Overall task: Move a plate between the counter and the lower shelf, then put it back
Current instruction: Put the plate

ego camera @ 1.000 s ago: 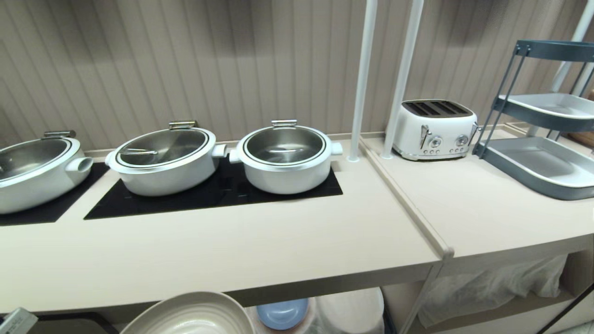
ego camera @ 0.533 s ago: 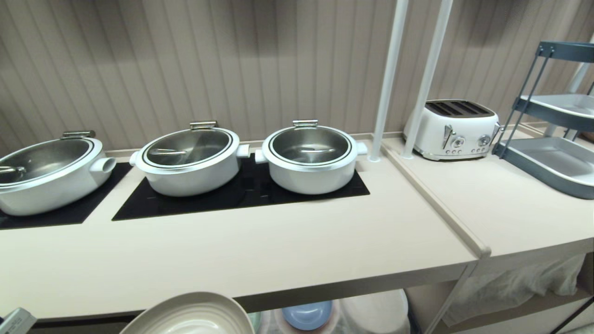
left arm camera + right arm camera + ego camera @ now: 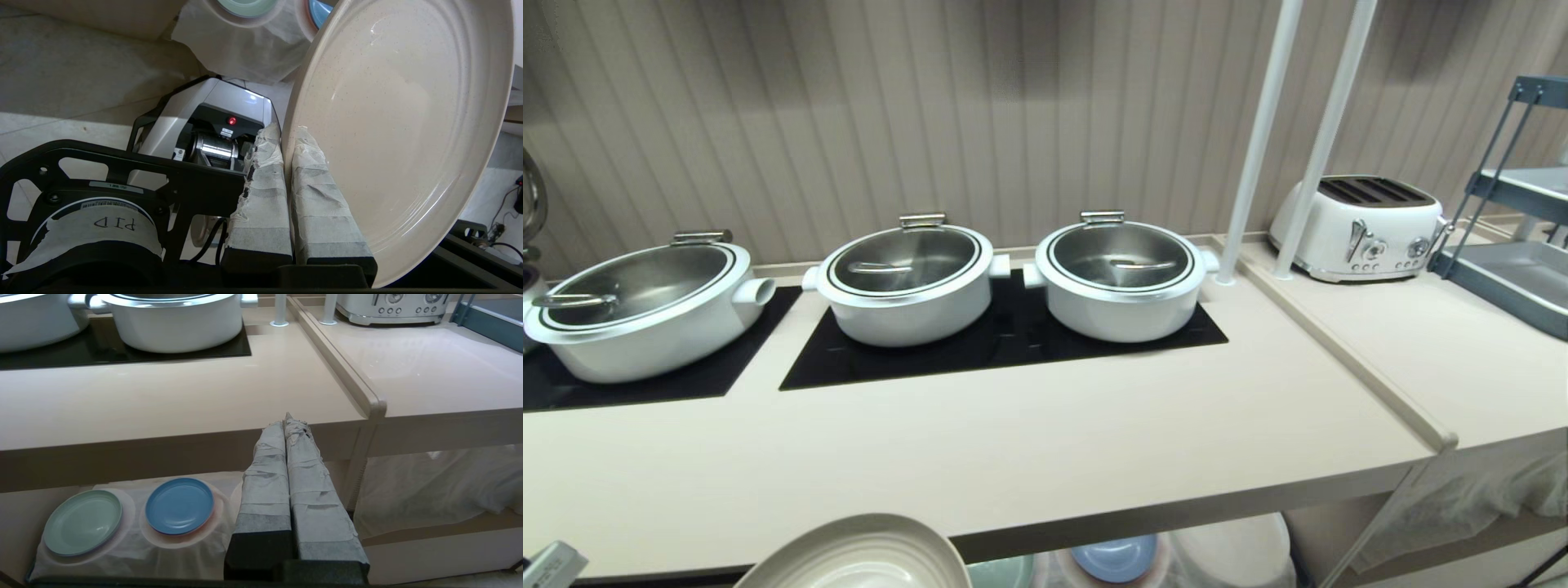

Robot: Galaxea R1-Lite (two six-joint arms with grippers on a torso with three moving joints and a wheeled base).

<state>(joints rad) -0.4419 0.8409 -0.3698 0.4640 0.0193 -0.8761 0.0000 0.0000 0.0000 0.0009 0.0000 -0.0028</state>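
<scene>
**Plate carried on edge, low in front of the counter**

Below the near edge of the counter (image 3: 980, 457), at the bottom left of the head view, the cream plate (image 3: 858, 555) is held in the air by the left gripper (image 3: 286, 143). Its two taped fingers (image 3: 261, 196) are pinched narrow on the plate's rim, one pad on the eating face and one on the back. Gripped at a single spot on the rim, the plate stands tilted, nearly on edge, rather than lying flat; my guess is that a thin rim is the only part narrow jaws can take hold of.

The plate is neither on the counter nor on the lower shelf (image 3: 135, 543). It hangs in front of both, so I judge it to be in transit between them; which way cannot be told from here.

The shelf sits under the counter, and on its white cloth lie a green plate (image 3: 83, 522) to the left and a blue plate (image 3: 179, 505) just right of it. Low placement of the arm suits that low opening.

Three white pots (image 3: 907, 282) on black glass panels fill the far half of the counter, leaving the near strip bare as a likely landing place. A toaster (image 3: 1364, 229) stands far right.

The right gripper (image 3: 288, 420) is pressed closed and empty, parked near the counter's front edge.
</scene>
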